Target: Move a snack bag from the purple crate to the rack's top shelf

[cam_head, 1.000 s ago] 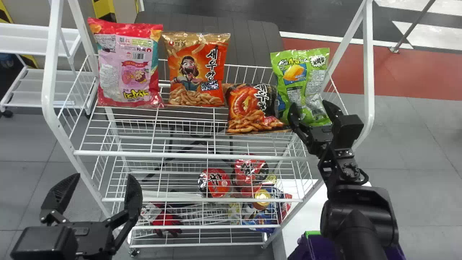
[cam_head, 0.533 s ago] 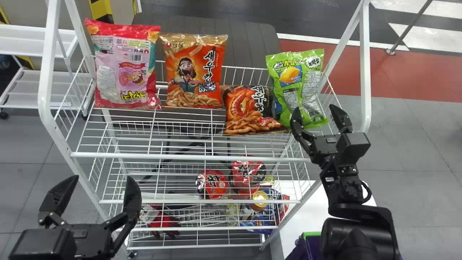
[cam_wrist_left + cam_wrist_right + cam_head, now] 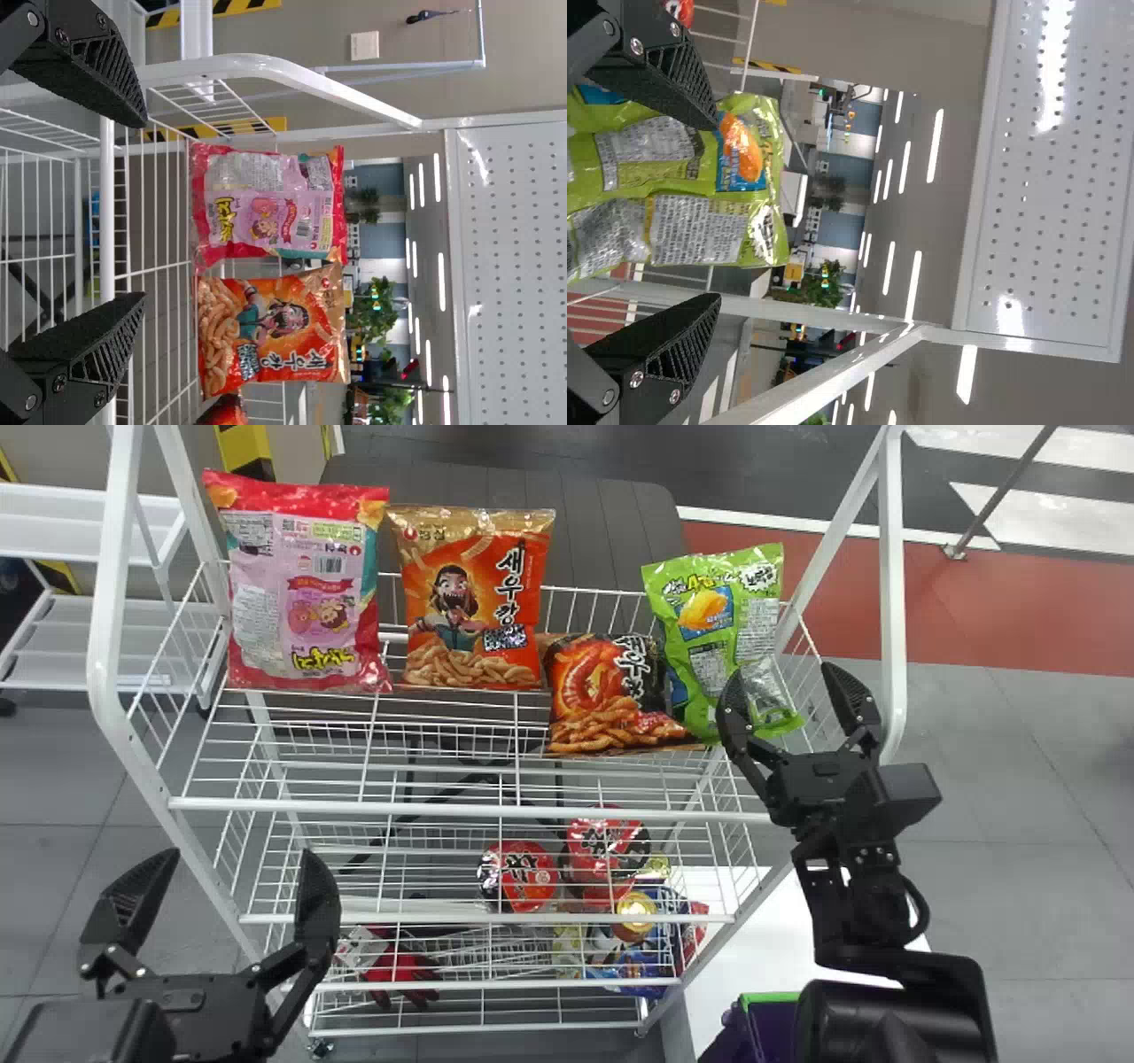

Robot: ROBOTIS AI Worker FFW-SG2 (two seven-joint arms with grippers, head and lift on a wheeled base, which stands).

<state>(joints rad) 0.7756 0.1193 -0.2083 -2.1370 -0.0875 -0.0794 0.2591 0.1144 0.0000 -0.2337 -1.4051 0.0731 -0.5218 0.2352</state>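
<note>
4 snack bags are placed on the top shelf of the white wire rack (image 3: 461,813). The task's bag seems to be the shiny green plastic bag with yellow picture (image 3: 722,624); it is at the right end of this shelf, standing a little tilted, and nothing is gripping it.

The right gripper (image 3: 784,675) is in front of the green bag's lower part. Its jaws stand wide, with a large gap. In the head view, the left finger overlaps the edge of the bag, while the right finger is to the side of it. In the right wrist view also, the bag lies behind 1 finger, and the other finger is apart from it. Whether the overlapping finger touches the bag, one cannot tell.

The left gripper (image 3: 241,856) is in front of the rack's left side, with jaws wide and holding nothing.

At the left of the shelf is the pink and red plastic bag (image 3: 306,593), then the orange bag with gold top (image 3: 474,602). Just beside the green bag is the black and orange bag (image 3: 611,686), lower than its neighbours. Round red packages (image 3: 527,877) are below. The purple crate with green rim (image 3: 769,998) is near the right arm, at the bottom edge.
</note>
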